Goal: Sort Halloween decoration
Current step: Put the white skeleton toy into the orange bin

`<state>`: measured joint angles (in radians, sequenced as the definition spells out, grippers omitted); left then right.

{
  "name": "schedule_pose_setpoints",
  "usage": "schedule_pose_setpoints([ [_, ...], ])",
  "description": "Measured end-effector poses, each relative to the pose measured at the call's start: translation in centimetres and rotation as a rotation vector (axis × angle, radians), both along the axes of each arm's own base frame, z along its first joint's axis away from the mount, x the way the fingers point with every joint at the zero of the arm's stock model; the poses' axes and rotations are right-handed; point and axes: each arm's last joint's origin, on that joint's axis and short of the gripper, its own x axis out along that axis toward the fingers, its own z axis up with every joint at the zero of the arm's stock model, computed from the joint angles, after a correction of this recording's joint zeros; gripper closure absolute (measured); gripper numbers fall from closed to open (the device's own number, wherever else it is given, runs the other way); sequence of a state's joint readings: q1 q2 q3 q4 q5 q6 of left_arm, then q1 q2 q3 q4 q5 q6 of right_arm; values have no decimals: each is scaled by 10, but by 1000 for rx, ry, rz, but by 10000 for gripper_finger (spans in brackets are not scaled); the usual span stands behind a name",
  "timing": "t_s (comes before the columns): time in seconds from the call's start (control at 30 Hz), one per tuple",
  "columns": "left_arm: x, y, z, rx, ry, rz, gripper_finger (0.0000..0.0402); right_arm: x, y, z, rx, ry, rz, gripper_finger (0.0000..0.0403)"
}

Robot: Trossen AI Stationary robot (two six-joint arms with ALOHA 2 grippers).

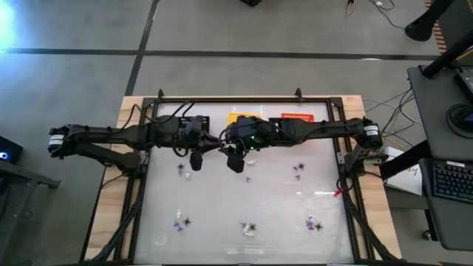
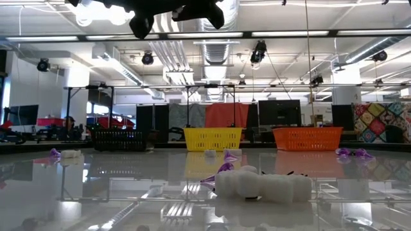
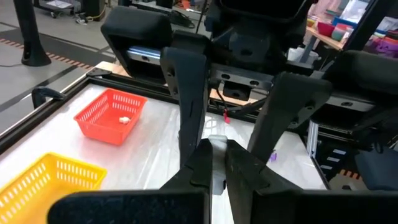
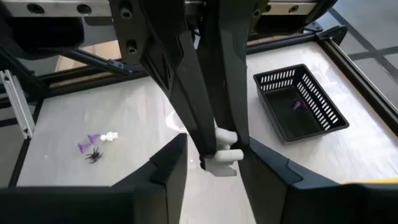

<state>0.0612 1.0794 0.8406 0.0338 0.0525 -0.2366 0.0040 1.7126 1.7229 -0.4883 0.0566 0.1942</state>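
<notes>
My left gripper is shut on a small white trinket, high above the far middle of the table. My right gripper is open. Its two fingers stand on either side of the left fingertips and the trinket, apart from both. A black basket holds a purple trinket, and an orange basket holds a white one. A yellow basket sits beside the orange one. Purple, white and black trinkets lie loose on the table. My left gripper pinches the white trinket by its upper part between its two fingertips, which slant down from above. The lower lobe sticks out below the fingers. The trinket is lifted clear of the table.
The three baskets stand in a row along the far edge: black, yellow, orange. Small clusters of trinkets dot the near and middle table. A metal frame borders the table. White and purple pieces lie close to the low camera.
</notes>
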Motion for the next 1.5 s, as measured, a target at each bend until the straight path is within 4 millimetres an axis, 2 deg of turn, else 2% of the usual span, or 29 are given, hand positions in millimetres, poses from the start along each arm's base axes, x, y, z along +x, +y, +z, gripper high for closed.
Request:
schedule_pose_setpoints([
  [0.33, 0, 0, 0, 10, 2, -3, 400, 0, -2, -1, 12, 7, -27, 382],
  [0.57, 0, 0, 0, 10, 1, -3, 400, 0, -2, -1, 50, 3, -52, 386],
  [0.83, 0, 0, 0, 11, 1, 0, 400, 0, -8, -1, 203, 1, -89, 371],
  [1.03, 0, 0, 0, 15, 0, -7, 400, -1, -8, -1, 203, 1, -87, 387],
  [1.5, -4, 1, 4, 19, -16, 9, 347, -4, -14, -4, 188, 51, -130, 390],
])
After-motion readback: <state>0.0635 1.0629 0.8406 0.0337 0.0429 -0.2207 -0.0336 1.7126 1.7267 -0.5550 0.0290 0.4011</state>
